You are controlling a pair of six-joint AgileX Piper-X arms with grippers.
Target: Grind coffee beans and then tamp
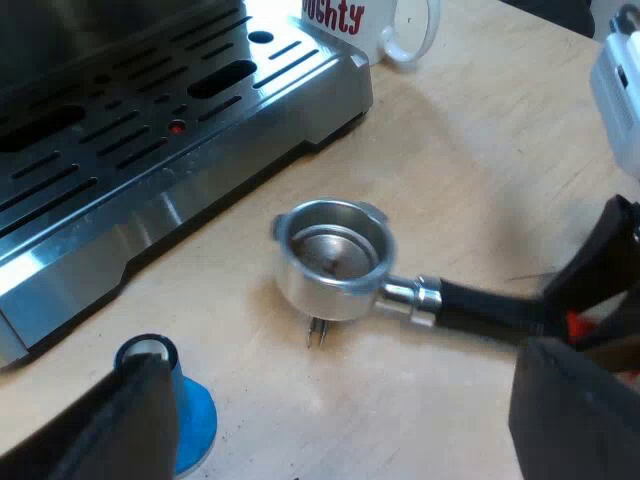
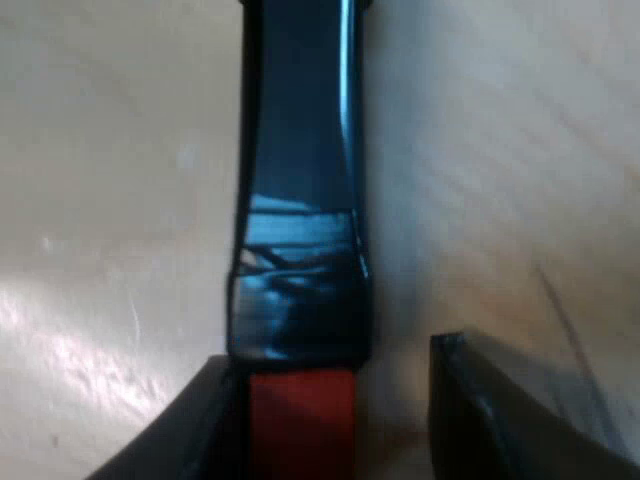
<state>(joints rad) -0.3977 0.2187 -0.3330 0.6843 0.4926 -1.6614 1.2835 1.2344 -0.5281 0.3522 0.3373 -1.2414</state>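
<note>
One shiny round metal holder [image 1: 335, 258] with a dark glossy handle [image 1: 490, 305] lies flat on the pale wooden tabletop [image 1: 470, 160], ahead of the left tool and between its fingers. The basket is cup-shaped, mouth up, with a bare metal floor showing inside. Two thin prongs [image 1: 318, 335] stick out under it. Left tool [image 1: 345, 385] is spread wide and holds nothing. Right tool [image 2: 330, 360] straddles the handle at its red end [image 2: 300, 420]. One finger [image 2: 190, 430] is against it and the other just clear, so a narrow gap, not clamped. One blue tamper [image 1: 195, 415] with a round flared base stands just beside one left finger, partly behind it. One espresso machine [image 1: 250, 150] sits beyond the holder, its steel slotted drip tray [image 1: 130, 140] showing. One white mug [image 1: 395, 25] with red lettering stands past the tray's corner; cannot tell its contents.
</note>
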